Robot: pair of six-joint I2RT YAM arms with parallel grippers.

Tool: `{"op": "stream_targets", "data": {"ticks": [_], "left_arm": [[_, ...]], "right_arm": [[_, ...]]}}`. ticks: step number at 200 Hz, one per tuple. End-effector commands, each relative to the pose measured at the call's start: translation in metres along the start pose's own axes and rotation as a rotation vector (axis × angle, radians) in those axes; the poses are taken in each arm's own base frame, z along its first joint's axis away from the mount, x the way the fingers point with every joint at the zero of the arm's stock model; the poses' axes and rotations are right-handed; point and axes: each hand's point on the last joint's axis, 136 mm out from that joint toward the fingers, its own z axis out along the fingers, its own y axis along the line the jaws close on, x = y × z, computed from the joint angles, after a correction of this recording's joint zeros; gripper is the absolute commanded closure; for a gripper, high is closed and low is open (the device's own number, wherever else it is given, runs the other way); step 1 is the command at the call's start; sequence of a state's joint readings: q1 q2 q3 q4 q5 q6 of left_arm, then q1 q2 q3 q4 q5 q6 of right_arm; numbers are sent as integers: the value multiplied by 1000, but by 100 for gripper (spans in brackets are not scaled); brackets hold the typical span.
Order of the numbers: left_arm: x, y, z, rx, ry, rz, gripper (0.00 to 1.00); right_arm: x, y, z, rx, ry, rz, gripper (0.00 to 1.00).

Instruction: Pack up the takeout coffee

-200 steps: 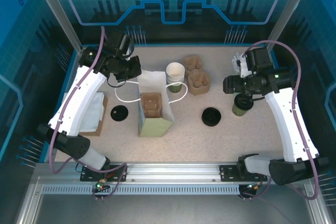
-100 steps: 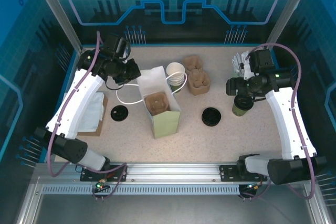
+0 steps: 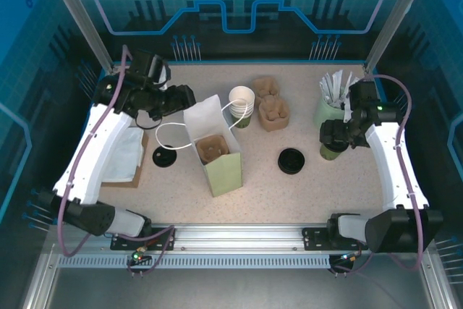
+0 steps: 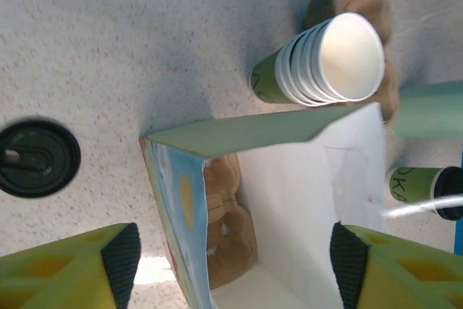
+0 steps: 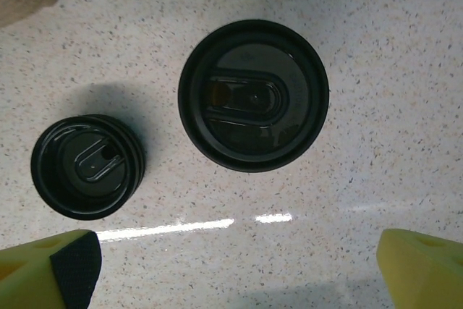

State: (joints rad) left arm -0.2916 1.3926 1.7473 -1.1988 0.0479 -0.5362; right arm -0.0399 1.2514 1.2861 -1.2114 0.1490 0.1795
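Small green paper cup (image 5: 253,95) w/ round black plastic lid is stood at 3 o'clock on speckled table (image 3: 304,193), below right gripper (image 5: 239,262), spread wide, nothing held. Beside pale-green paper bag (image 4: 304,200), left gripper (image 4: 231,265) is likewise spread, empty. Cup judged light, crushable, poss. full: wall to be pinched gently mid-height, not lid.

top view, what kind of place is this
Probably a lab robot cell staged as a takeout counter: two arms bolted to a rail, blue backdrop panels on a metal frame, and a bag, cup stack and lids on the speckled table.
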Motion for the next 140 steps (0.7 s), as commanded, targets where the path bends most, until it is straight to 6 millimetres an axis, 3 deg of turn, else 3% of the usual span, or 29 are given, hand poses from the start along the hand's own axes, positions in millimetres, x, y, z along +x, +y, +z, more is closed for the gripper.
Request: {"op": "stream_targets", "data": {"ticks": [1,34,64,140], "left_arm": [[-1,3,-41,19,-100,87,23],[10,5,-58,64,-145,124,16],[19,15,-61,41,-154,166,8],[26,25,-58,0,-124,176,7]], "right_arm": [[0,0,12,-14,1,26,0],[3,-1,36,-9,33,55,0],[1,1,51,-12,44,71,0],[-6,-4,82,6,84,110,0]]}}
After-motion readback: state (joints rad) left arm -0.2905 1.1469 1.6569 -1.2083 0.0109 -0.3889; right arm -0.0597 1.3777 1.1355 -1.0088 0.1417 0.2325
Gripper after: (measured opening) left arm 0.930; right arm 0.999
